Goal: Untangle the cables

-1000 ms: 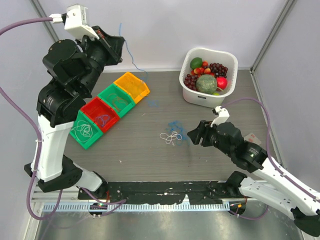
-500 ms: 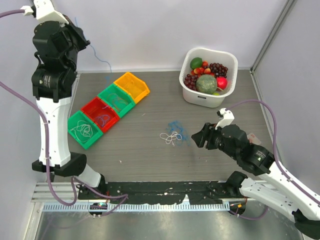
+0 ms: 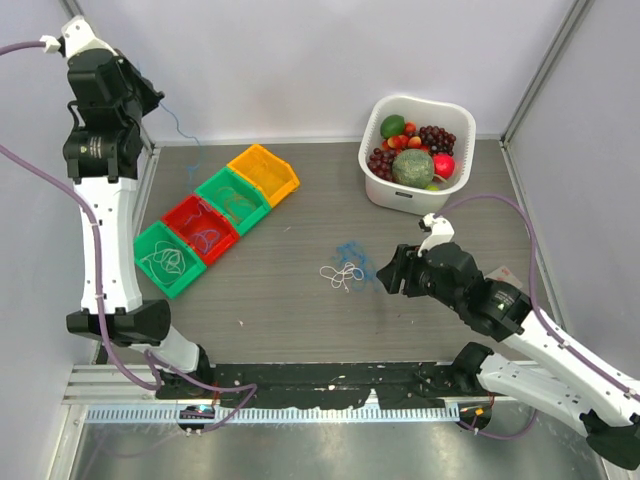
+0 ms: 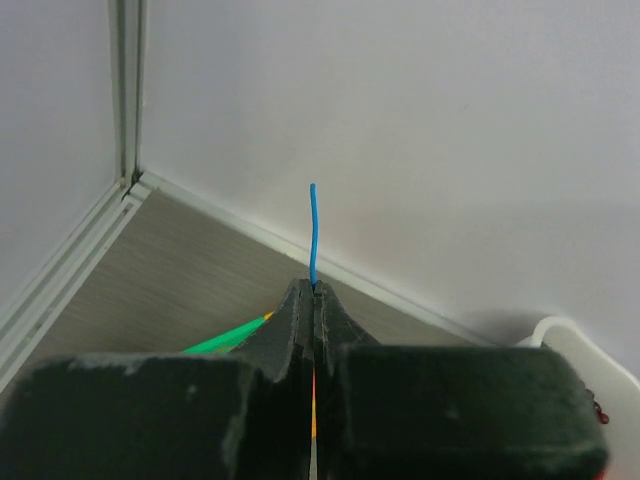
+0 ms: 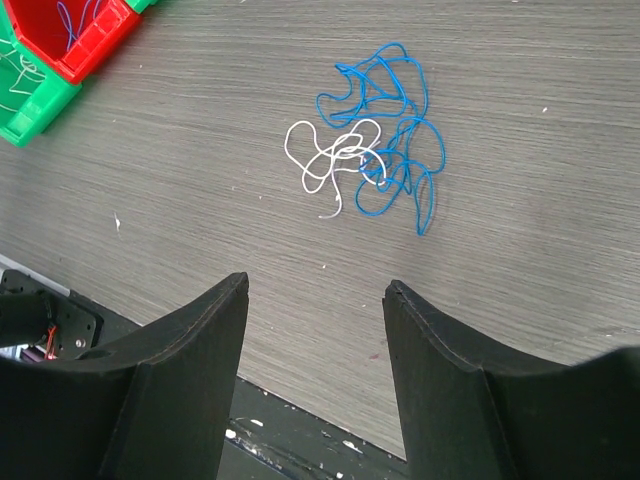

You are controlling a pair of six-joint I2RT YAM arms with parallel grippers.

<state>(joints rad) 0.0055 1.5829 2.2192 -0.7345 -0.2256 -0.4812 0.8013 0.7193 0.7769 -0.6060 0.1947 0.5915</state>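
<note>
A small tangle of cables lies mid-table: a blue cable (image 3: 350,252) and a white cable (image 3: 342,273) hooked together. The right wrist view shows the same blue loops (image 5: 398,135) and white loops (image 5: 325,158) just ahead of my right gripper (image 5: 315,285), which is open, empty and above the table. In the top view my right gripper (image 3: 386,272) sits just right of the tangle. My left gripper (image 3: 150,97) is raised high at the far left corner, shut on a separate blue cable (image 3: 177,125) that dangles from it. Its end (image 4: 312,230) pokes out past the closed left gripper (image 4: 315,291).
A diagonal row of small bins sits left of centre: green (image 3: 150,237), red (image 3: 181,206), green (image 3: 214,181), orange (image 3: 248,153), some with sorted cables inside. A white basket (image 3: 408,196) of fruit stands back right. The wall and a corner post are close behind my left gripper.
My left arm swung left and back to the far left corner, carrying the blue cable with it. My right gripper stayed beside the tangle, shifting only slightly.
</note>
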